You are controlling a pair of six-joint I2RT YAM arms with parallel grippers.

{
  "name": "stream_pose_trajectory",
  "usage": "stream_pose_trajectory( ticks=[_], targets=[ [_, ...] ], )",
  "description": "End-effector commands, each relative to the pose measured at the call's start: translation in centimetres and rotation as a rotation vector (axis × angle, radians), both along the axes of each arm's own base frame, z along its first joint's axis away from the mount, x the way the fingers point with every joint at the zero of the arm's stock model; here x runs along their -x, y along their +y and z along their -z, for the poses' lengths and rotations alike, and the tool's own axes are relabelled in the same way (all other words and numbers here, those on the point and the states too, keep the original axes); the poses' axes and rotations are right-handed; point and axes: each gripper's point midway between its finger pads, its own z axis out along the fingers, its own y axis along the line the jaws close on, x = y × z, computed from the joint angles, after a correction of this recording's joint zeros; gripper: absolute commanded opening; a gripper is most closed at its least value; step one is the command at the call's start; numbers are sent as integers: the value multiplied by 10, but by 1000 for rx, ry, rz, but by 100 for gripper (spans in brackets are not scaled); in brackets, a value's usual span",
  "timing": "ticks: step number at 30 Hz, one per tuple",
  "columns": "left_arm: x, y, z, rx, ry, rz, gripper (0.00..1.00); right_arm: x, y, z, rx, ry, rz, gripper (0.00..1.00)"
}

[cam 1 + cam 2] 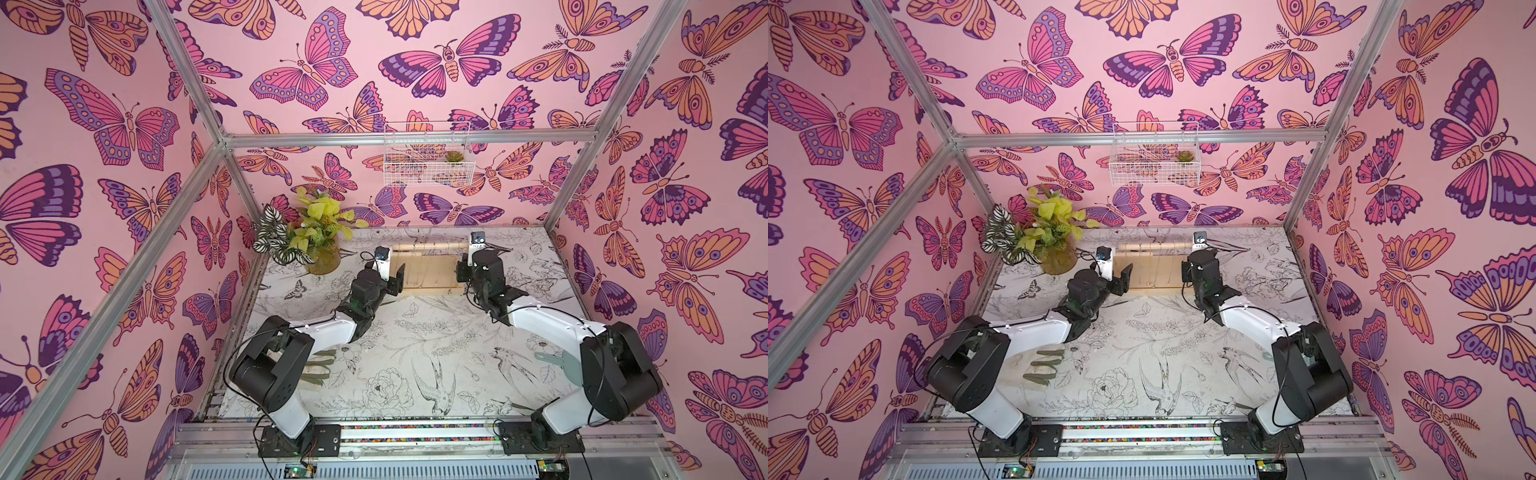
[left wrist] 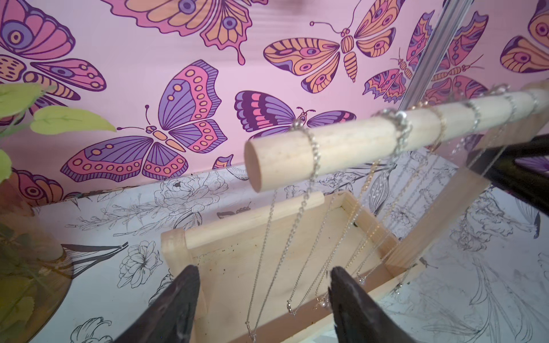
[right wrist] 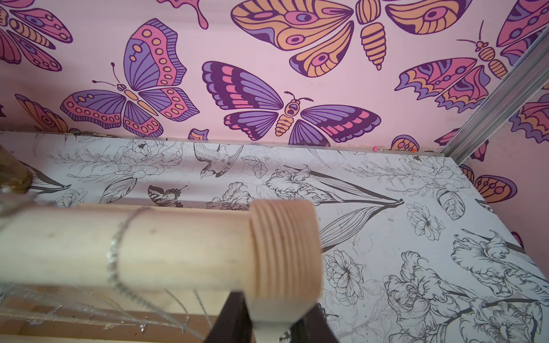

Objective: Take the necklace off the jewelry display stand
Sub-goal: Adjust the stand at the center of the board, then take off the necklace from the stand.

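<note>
The necklace [image 2: 313, 151] hangs looped over the crossbar [image 2: 371, 136] near its left end, first in a row of chains. It is on the stand [image 1: 415, 291], which sits at the back middle of the table [image 1: 415, 353], just right of the plant [image 1: 316, 232]. The left gripper [image 2: 263, 268] is spread, with that chain dangling between its fingers [image 2: 178, 297], while the right gripper [image 3: 273, 314] pinches the stand's right upright [image 3: 285, 246] just below the crossbar.

White-and-black left arm [image 1: 326, 328], right arm [image 1: 540, 318] reaching forward, black left gripper [image 2: 263, 268] spread, black right gripper [image 3: 273, 308] clamping pale wooden jewelry display stand [image 3: 178, 249]
</note>
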Motion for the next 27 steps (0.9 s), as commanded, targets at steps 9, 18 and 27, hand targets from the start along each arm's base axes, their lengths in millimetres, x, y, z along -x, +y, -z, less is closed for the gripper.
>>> stream_pose_trajectory(
  ticks=[9, 18, 27],
  targets=[
    [-9, -14, -32, 18, -104, -17, 69, 0, -3, -3, -10, -21, 12, 25],
    [-16, -19, -41, -44, -132, -46, 64, -2, -3, -2, -15, -23, 12, 25],
    [-20, -15, -47, -115, -152, -84, 48, -2, -6, -2, -17, -21, 18, 25]
  ],
)
